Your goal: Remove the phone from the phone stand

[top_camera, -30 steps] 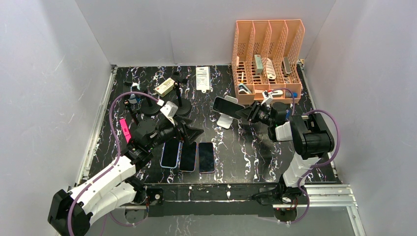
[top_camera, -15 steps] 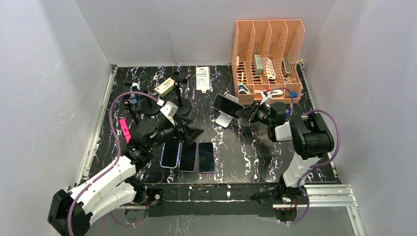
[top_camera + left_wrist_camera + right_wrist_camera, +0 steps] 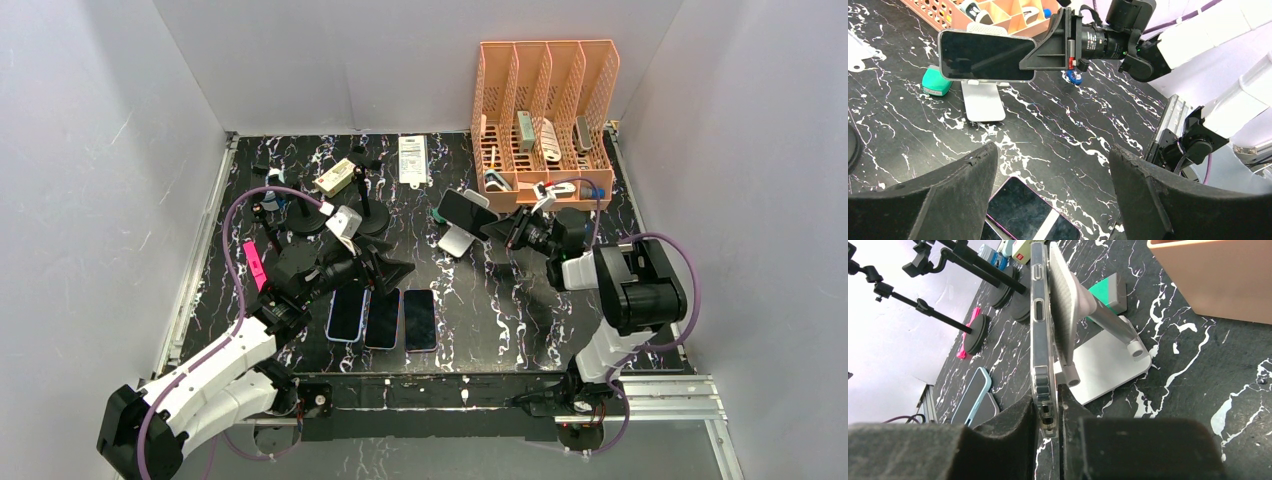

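**At the table's (image 3: pixel 500 300) far middle: right hand (image 3: pixel 497 228) clamped on the phone (image 3: pixel 466 211), which sits on the phone stand (image 3: pixel 455 243)**

Your right hand is closed down to a narrow slot, and the phone's end sits in that slot. One finger presses the screen side and the other presses the back. The phone lies in landscape, with its back leaning on the stand's tilted plate and its lower long edge down at the stand's lip. The stand's base is flat on the table, just in front of the orange organizer (image 3: pixel 545 110), and a teal block (image 3: pixel 937 82) is close beside it.

Your right arm reaches forward from its base and bends left. The wrist is low and roughly level, so the fingers point left at the phone's right end.

Your left hand (image 3: pixel 385 268) is spread wide and holds nothing, and neither finger touches anything. It hangs over three phones lying flat (image 3: pixel 382 316) side by side near the front edge. The left arm stretches diagonally from the near-left corner, with its hand aimed across at the stand, well apart from it.
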